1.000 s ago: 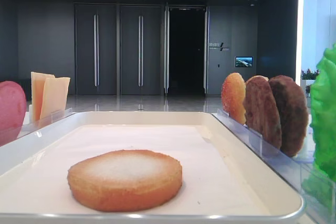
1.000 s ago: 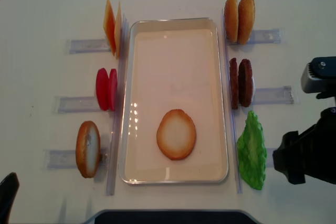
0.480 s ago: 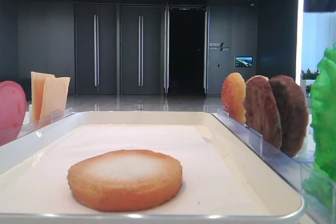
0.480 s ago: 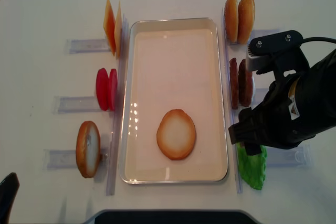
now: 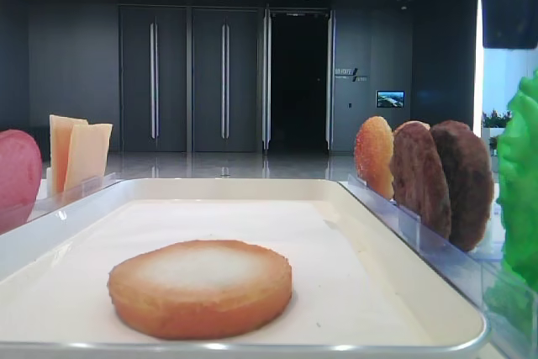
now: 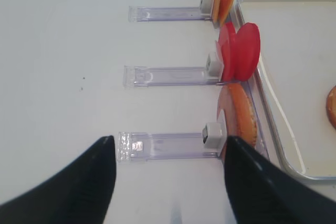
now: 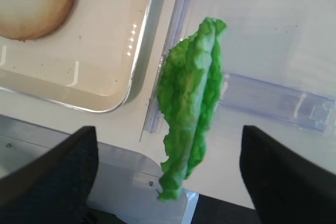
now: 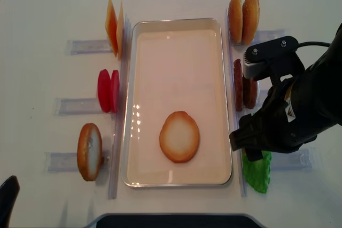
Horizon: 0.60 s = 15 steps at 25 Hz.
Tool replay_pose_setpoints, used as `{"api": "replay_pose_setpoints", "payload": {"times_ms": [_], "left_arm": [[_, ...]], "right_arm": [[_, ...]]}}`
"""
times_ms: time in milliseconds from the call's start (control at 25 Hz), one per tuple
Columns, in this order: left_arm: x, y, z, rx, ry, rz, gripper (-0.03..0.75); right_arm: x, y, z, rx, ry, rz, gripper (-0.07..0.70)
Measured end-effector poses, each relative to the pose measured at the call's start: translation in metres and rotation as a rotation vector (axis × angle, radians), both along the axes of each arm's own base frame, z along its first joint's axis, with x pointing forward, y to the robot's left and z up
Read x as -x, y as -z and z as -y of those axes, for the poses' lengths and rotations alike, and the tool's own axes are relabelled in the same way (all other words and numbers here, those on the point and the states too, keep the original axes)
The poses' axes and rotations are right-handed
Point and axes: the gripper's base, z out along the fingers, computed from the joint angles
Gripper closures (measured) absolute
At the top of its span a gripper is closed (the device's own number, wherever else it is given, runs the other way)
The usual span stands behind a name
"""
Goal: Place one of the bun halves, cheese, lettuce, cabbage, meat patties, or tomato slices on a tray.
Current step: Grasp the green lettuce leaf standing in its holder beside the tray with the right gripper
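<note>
A bun half (image 8: 179,136) lies flat on the white tray (image 8: 176,24). The green lettuce (image 7: 191,103) stands on edge in its clear holder right of the tray. My right gripper (image 7: 168,182) hangs open over it, fingers wide on either side, not touching. From above, my right arm (image 8: 288,110) covers part of the lettuce (image 8: 257,172) and the meat patties (image 8: 238,86). My left gripper (image 6: 170,182) is open over bare table near another bun half (image 6: 241,119). Tomato slices (image 8: 108,90) and cheese (image 8: 114,28) stand left of the tray.
Two more bun halves (image 8: 243,12) stand at the tray's far right corner. Clear plastic holders (image 6: 163,145) stretch out from each food item on both sides. The table's front edge (image 7: 126,166) lies just below the lettuce.
My right arm has swung in from the right edge and now hangs over the lettuce and patties. The foods, the tray and the left gripper have not moved.
</note>
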Motion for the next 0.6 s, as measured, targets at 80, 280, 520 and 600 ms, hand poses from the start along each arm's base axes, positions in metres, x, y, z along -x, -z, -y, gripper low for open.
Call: {"api": "replay_pose_setpoints", "payload": {"times_ms": [80, 280, 520, 600], "left_arm": [[0.0, 0.0, 0.0, 0.0, 0.0, 0.0, 0.227], [0.0, 0.0, 0.0, 0.0, 0.0, 0.0, 0.231], [0.0, 0.0, 0.0, 0.0, 0.0, 0.0, 0.238], [0.0, 0.0, 0.0, 0.0, 0.0, 0.0, 0.24]], "right_arm": [[-0.0011, 0.0022, -0.0012, 0.006, -0.001, -0.005, 0.075], [-0.0032, 0.006, -0.0033, 0.014, -0.004, -0.012, 0.075], [-0.0036, 0.006, -0.0031, 0.017, -0.006, -0.007, 0.133], [-0.0037, 0.006, -0.003, 0.017, -0.006, -0.007, 0.17]]}}
